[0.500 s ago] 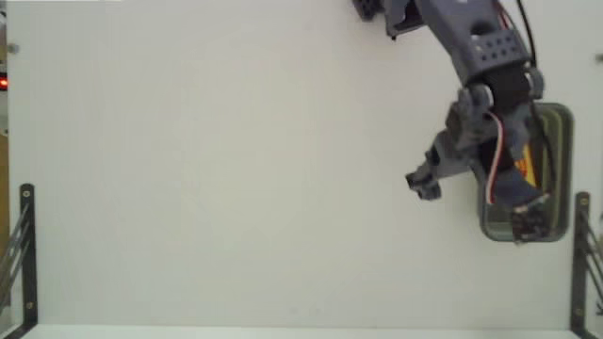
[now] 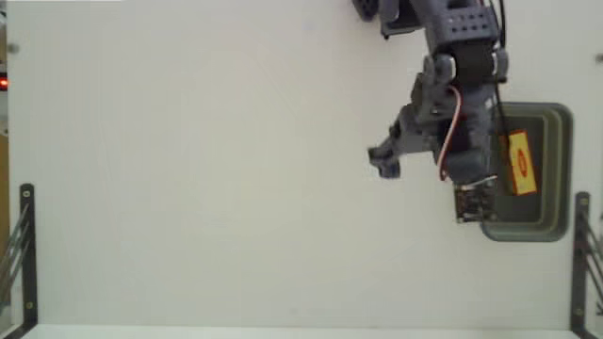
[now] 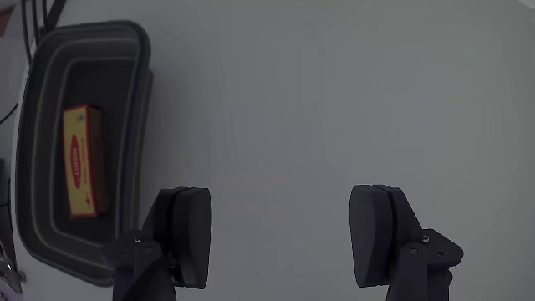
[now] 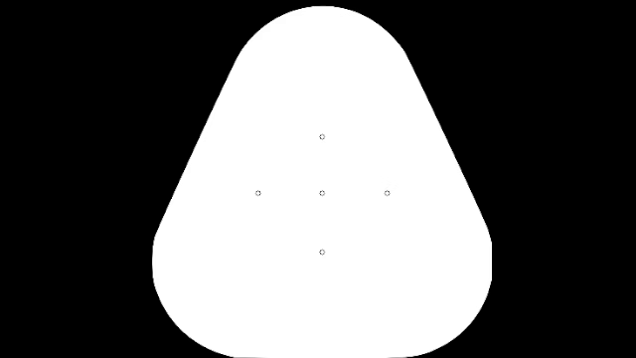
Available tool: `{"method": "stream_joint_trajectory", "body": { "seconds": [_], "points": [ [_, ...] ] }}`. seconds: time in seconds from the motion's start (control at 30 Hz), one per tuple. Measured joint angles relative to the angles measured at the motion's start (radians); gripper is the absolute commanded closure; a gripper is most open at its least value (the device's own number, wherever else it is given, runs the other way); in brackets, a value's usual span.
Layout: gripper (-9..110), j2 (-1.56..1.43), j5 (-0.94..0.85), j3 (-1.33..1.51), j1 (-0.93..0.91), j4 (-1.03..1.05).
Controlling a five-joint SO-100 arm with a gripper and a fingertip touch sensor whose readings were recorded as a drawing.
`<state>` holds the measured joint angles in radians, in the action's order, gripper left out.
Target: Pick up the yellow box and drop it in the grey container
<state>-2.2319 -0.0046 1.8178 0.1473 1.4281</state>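
Your gripper (image 3: 280, 251) is spread wide with nothing between the jaws, only bare table (image 3: 334, 100) under it. Off to its left in the wrist view, the yellow box (image 3: 82, 160) lies flat inside the grey container (image 3: 142, 92), so the drop looks done; only retreat left. The fixed view adds the arm (image 2: 452, 104) beside the container's near edge.

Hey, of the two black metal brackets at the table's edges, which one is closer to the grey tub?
The right-hand bracket in the fixed view. It stands just beside the grey container, which holds the yellow box; the left-hand bracket is across the whole table.
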Motion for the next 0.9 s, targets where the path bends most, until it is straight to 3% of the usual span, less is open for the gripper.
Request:
{"method": "stream_joint_trajectory", "body": {
  "seconds": [0.9],
  "points": [
    [-9,-0.213,0.002,0.176,-0.138,0.0]
  ]
}}
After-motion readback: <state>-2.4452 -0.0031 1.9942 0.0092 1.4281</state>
